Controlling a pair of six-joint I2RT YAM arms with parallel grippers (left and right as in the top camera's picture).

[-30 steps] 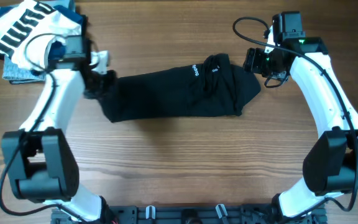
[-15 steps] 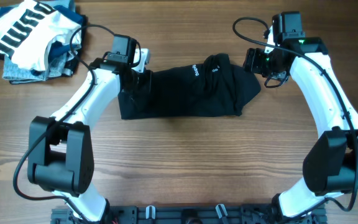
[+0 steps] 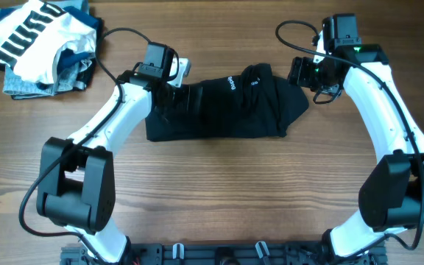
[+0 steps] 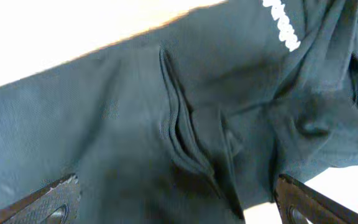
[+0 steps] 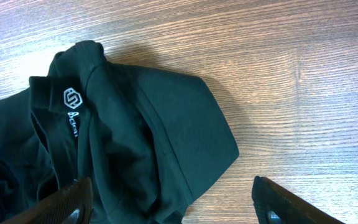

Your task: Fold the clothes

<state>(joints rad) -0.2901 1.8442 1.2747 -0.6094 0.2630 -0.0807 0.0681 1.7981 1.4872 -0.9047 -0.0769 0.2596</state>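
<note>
**A:** How do the fingers of the left gripper (image 4: pixel 176 186) stand?

**B:** Spread wide, one dark fingertip (image 4: pixel 58 199) in each bottom corner of the wrist view. They have hold of nothing. The black shirt (image 4: pixel 166 124) fills the whole gap between them, with a ridge of bunched folds running away from the fingers up the middle.

**A:** And further out from them?

**B:** A white print (image 4: pixel 281 28) shows on the fabric far ahead, towards the finger on the right of that view. From overhead the left gripper (image 3: pixel 171 94) is over the shirt's end, and the black shirt (image 3: pixel 219 110) reaches from there across to the other arm.

**A:** The right gripper (image 5: pixel 173 185)?

**B:** Open wide as well, gripping nothing. Between its fingers (image 5: pixel 73 199) lies mostly the black shirt, with bare wooden table (image 5: pixel 291 93) towards the finger on the right. The rounded edge of the black shirt (image 5: pixel 135 137) comes in from the side of the finger on the left of that view. Ahead of that finger is a small white logo (image 5: pixel 73 98).

**A:** Seen from above?

**B:** The right gripper (image 3: pixel 299 73) is just beside the shirt's other end, at its upper corner. Well away from both grippers, past the left arm at the table's corner, a white garment with black stripes (image 3: pixel 28 33) lies on blue-grey folded garments (image 3: pixel 20 85).
</note>
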